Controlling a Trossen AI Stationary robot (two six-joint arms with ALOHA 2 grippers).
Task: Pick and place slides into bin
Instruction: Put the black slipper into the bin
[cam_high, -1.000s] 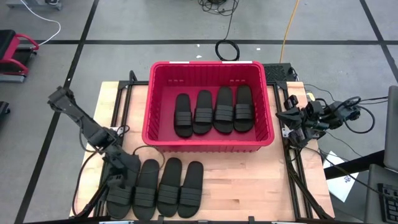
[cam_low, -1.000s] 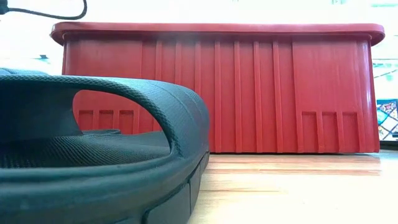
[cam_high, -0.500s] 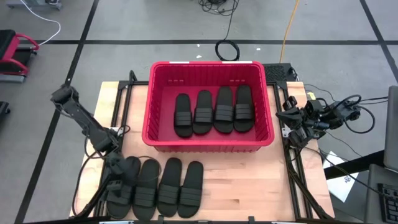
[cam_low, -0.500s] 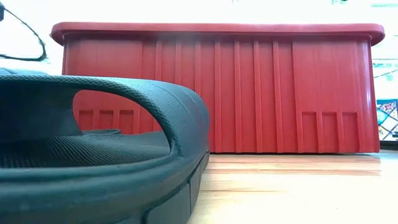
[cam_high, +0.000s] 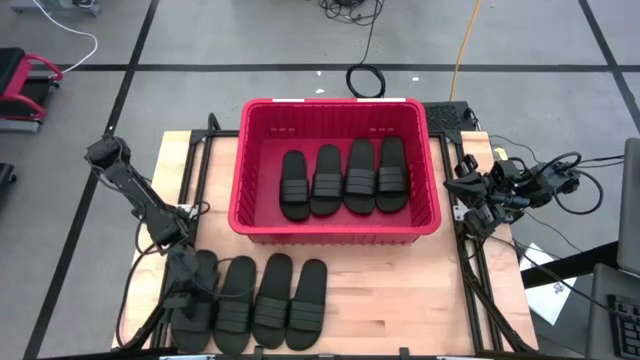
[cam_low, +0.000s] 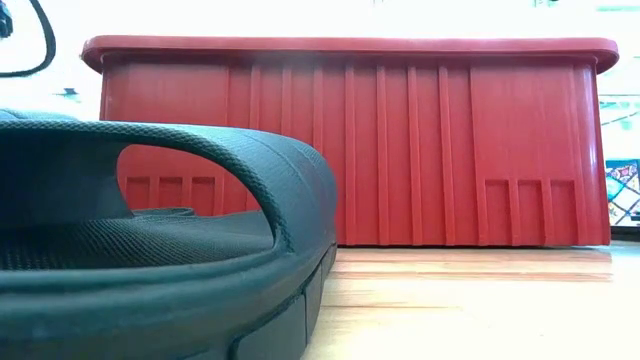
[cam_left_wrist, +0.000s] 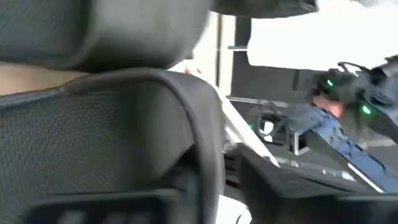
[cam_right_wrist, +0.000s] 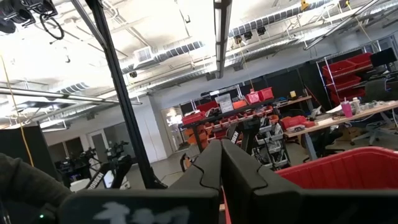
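Observation:
Four black slides (cam_high: 345, 178) lie side by side in the red bin (cam_high: 237, 190). Several more lie in a row on the wooden table near its front left. My left gripper (cam_high: 186, 272) is down at the left side of the leftmost slide (cam_high: 193, 305) of that row, closing on it. One slide (cam_low: 180, 230) fills the left of the low view, in front of the bin's wall (cam_low: 420, 150). My right gripper (cam_right_wrist: 221, 163) is shut on nothing and held up over the table's right edge (cam_high: 468, 192). My left gripper comes slanting down from the table's far left onto the left side of the leftmost slide. In the blurred wrist view the slide's raised rim (cam_left_wrist: 208, 140) runs between the two dark fingers (cam_left_wrist: 292, 190). The slide lies flat on the table.
The bin stands at the table's far middle, its tall ribbed wall between the row of slides and the slides inside. Bare wood (cam_high: 400, 290) lies to the right of the row. Cables and the frame's black rails run along both table sides.
My left gripper has sunk onto the left side of the leftmost slide and shifted a little toward the table's near edge, tipping further downward. The slides on the table have kept their places.

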